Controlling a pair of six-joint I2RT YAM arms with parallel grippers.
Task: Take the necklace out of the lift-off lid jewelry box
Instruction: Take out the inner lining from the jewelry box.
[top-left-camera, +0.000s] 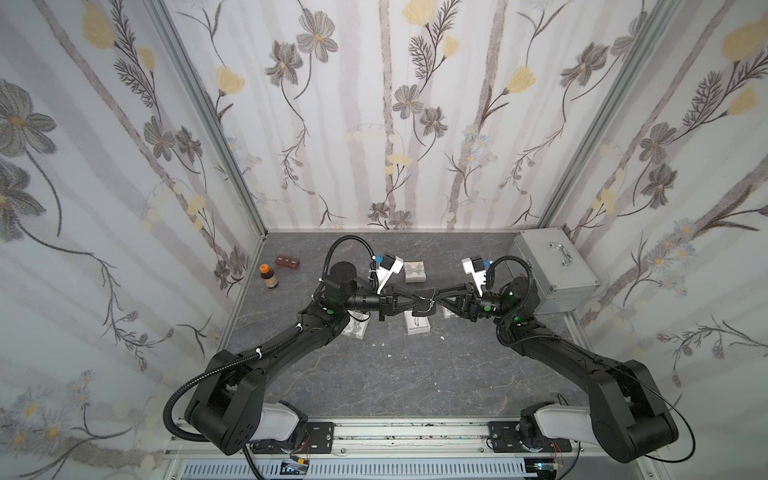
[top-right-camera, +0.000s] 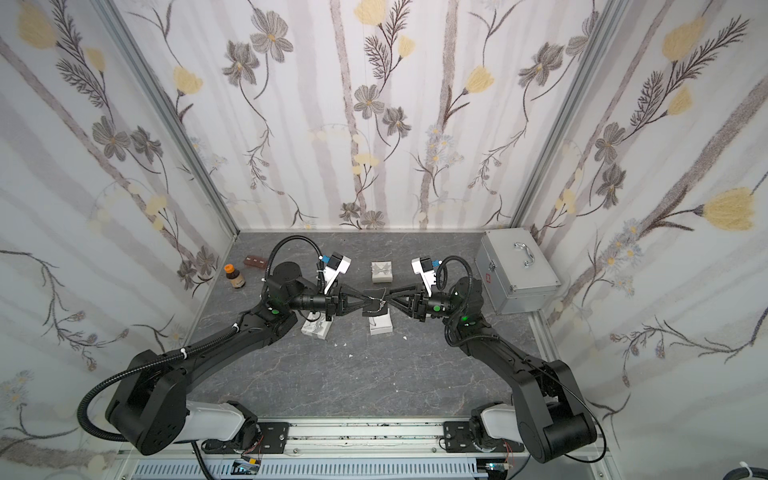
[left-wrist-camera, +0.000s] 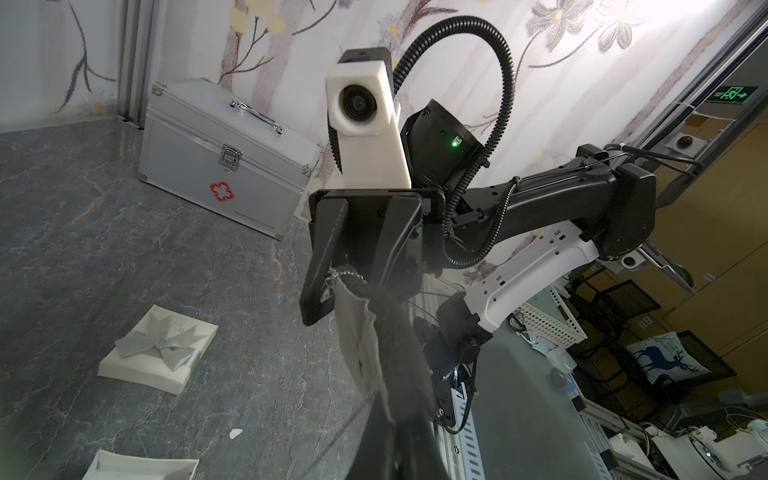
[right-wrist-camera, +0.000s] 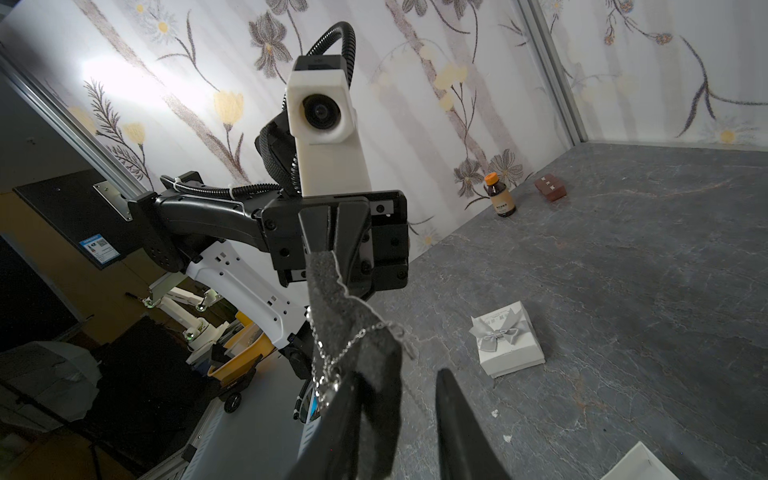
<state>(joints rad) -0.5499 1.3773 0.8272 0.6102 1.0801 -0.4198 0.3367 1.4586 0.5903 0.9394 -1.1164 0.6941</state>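
Centrally, in both top views, the two arms meet tip to tip above the grey table (top-left-camera: 374, 374). The left gripper (top-left-camera: 415, 300) is clamped on a dark foam pad (top-left-camera: 420, 308), which hangs in the air over the open jewelry box (top-left-camera: 417, 326). The necklace (top-left-camera: 429, 296) is out of the box, its thin chain draped across the pad between the two tips. The right gripper (top-left-camera: 437, 301) points at the pad from the opposite side. A closed white box with a bow (top-left-camera: 414, 272) sits beyond them. A silver case (top-left-camera: 552, 266) stands in the far right corner, and a brown bottle (top-left-camera: 269, 276) and a brown block (top-left-camera: 289, 262) are at the far left.

From the left wrist view, the foam pad (left-wrist-camera: 399, 332) shows a white backing. The necklace (left-wrist-camera: 347, 274) hangs at its top edge, touching one of the right gripper's fingers (left-wrist-camera: 318, 274).

From the right wrist view, the left gripper (right-wrist-camera: 332, 245) pinches the pad's upper end with no gap. The necklace (right-wrist-camera: 349, 345) loops over the pad's face. The right gripper (right-wrist-camera: 395, 378) has its jaws narrowly apart: one finger lies against the pad, and the other is clear of it, with table showing in between.
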